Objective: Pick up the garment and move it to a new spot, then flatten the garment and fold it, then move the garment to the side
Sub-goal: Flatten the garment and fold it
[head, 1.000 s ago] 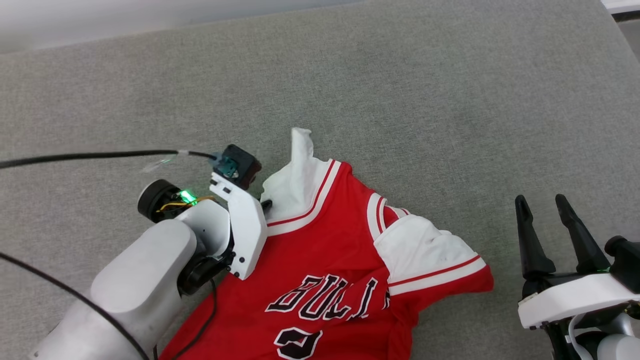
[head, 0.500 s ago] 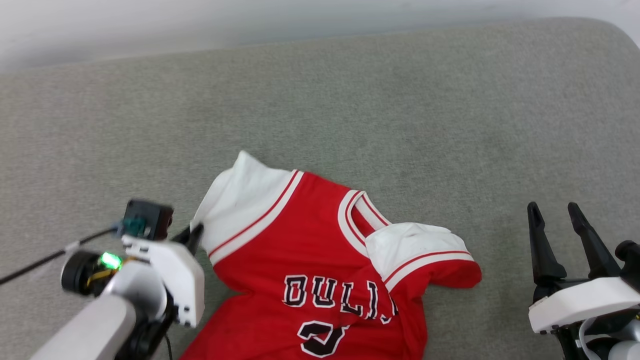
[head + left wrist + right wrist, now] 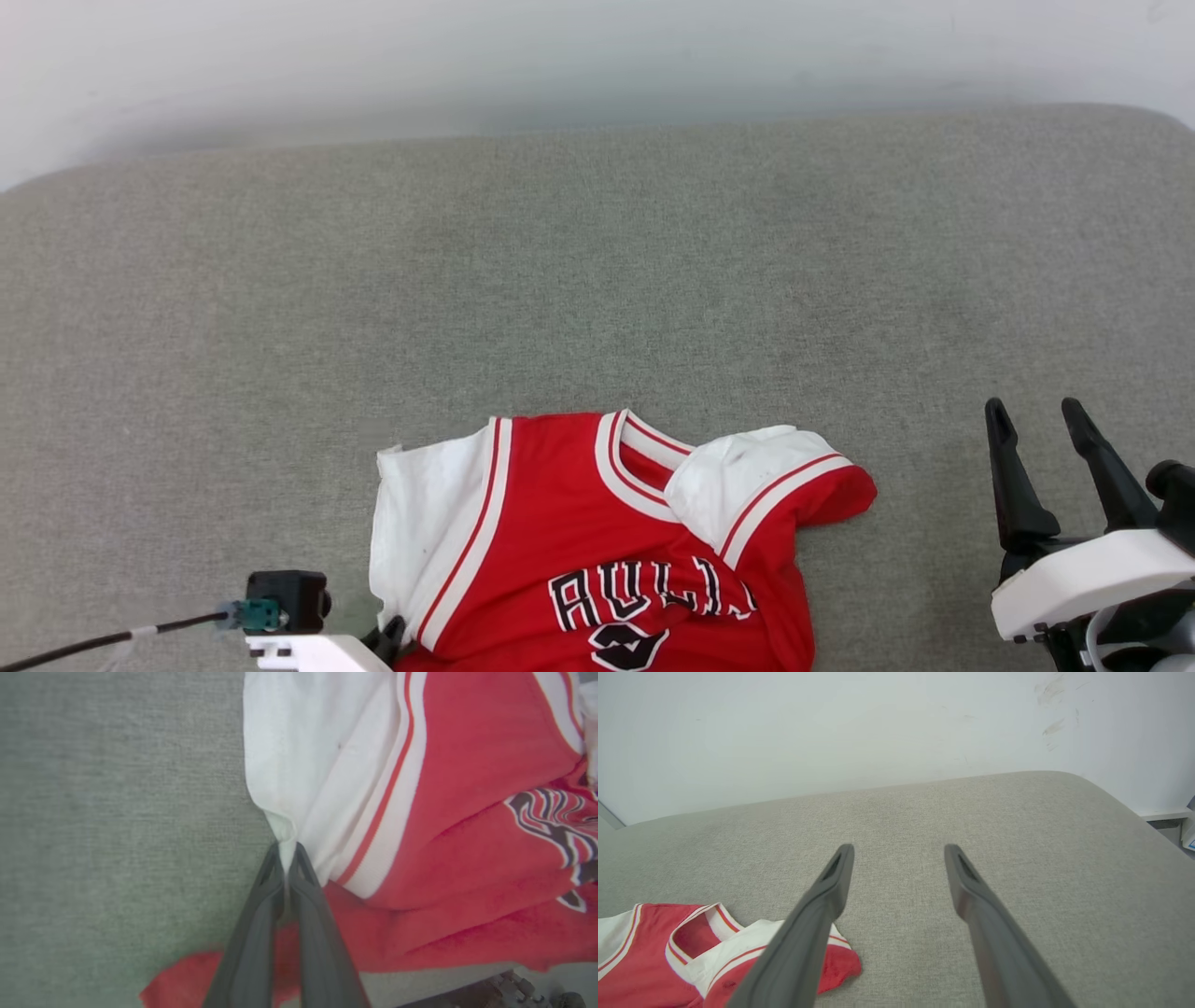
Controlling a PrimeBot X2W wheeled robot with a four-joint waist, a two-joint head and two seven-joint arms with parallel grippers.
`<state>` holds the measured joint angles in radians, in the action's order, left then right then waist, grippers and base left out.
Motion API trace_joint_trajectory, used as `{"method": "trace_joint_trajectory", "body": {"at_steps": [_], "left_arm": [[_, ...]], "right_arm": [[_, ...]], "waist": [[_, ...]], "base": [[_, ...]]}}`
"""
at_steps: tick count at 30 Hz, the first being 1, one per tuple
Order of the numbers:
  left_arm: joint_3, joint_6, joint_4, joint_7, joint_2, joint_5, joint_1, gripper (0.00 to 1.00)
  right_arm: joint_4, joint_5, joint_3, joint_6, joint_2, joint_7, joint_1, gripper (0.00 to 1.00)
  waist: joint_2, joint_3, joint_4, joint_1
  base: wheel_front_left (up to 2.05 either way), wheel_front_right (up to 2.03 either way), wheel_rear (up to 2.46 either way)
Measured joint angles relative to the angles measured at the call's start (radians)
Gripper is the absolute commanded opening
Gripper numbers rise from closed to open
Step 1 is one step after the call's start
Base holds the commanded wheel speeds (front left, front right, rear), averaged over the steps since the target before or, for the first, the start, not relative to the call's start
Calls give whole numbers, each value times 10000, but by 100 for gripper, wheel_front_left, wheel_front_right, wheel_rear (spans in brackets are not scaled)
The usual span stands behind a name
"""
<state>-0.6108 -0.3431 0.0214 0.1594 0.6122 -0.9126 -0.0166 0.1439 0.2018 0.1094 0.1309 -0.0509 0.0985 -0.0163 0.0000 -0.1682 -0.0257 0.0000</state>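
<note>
Pale, plain wall runs behind a broad tabletop covered in grey woven fabric. On that tabletop lies the red jersey shirt with short white sleeves and black lettering, chest up and rumpled, its collar pointing away from both hands. The shirt sits between the two hands, well apart from the right one. The right hand hovers over bare fabric, its two dark fingers spread wide and holding nothing. The left hand is pinched tight on the outer edge of the nearer white sleeve, the cloth bunching to a point at its fingertips.
</note>
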Motion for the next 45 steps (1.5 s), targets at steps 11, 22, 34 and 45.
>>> {"method": "trace_joint_trajectory", "body": {"at_steps": [11,22,34,45], "left_arm": [[355,130,-491,-1766,-424,711,-523,100],[1083,-447,646,-3747,-460,1818,-1009,100],[1264,-619,1668,-3965,-399,2263,-1320,100],[1106,-439,1346,-4021,-706,2291,-1533,100]], "right_arm": [[221,-109,-209,0,0,543,-341,100],[134,167,-1369,0,-637,3055,-363,100],[-332,1569,-4034,0,-2347,7016,1957,100],[-2464,2196,-5967,0,-2748,8050,3913,100]], "waist": [[0,699,51,0],[0,963,183,-1],[1,412,1038,0],[0,-83,1644,0]], "base": [[0,0,0],[0,0,0],[0,0,0],[0,0,0]]}}
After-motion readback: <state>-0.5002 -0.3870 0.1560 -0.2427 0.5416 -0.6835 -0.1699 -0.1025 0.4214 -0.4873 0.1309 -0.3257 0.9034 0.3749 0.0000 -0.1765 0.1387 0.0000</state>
